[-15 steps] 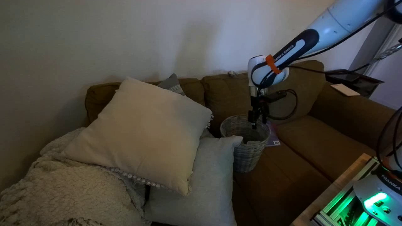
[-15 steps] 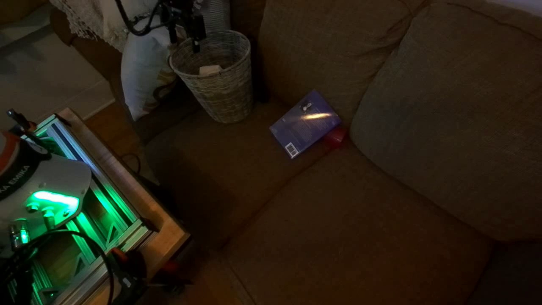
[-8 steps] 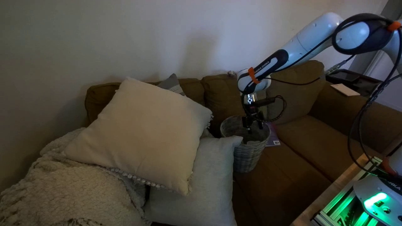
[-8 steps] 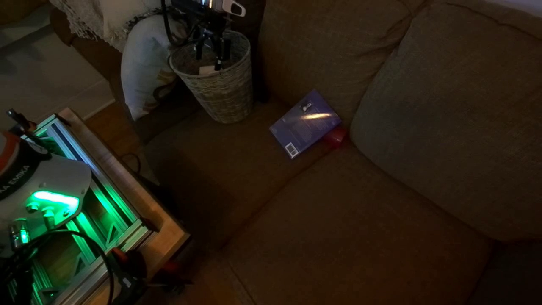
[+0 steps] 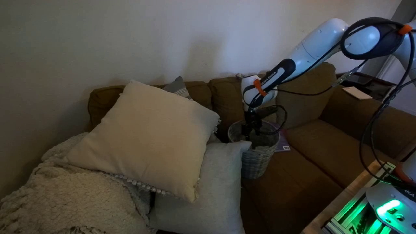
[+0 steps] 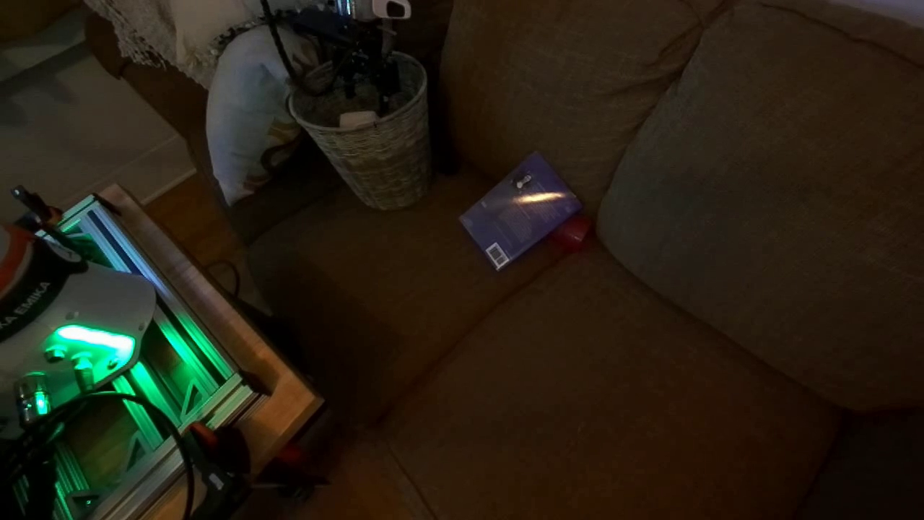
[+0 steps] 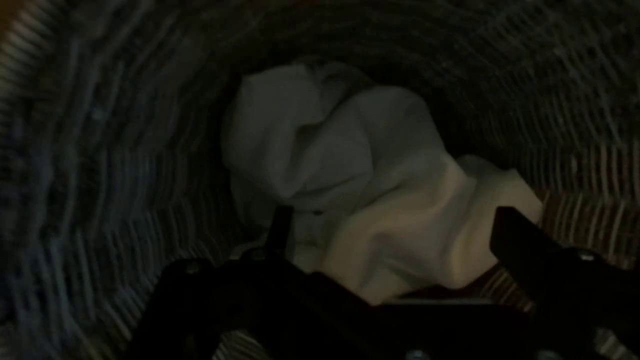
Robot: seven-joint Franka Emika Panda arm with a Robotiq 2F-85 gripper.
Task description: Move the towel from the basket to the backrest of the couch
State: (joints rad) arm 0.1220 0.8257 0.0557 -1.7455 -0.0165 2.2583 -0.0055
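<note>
Towel [image 7: 330, 150], pale and crumpled, lies inside the wicker basket [image 6: 390, 166], which stands on the seat of the couch [image 6: 621, 361]. Your gripper [image 7: 395, 210] points down into the basket with its fingers [image 7: 280, 232] spread well apart and the towel in view between them; you cannot tell whether they touch it. Behind rises the couch's backrest [image 5: 227, 94]; nearby on the seat lies a flat purple item [image 6: 520, 213].

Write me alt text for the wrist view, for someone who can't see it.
A crumpled off-white cloth towel lies inside a round, brownish-grey wicker basket, seen from above in dim light. A black two-fingered gripper, open, juts from the picture's bottom edge in front of the towel; whether the two touch is unclear.
</note>
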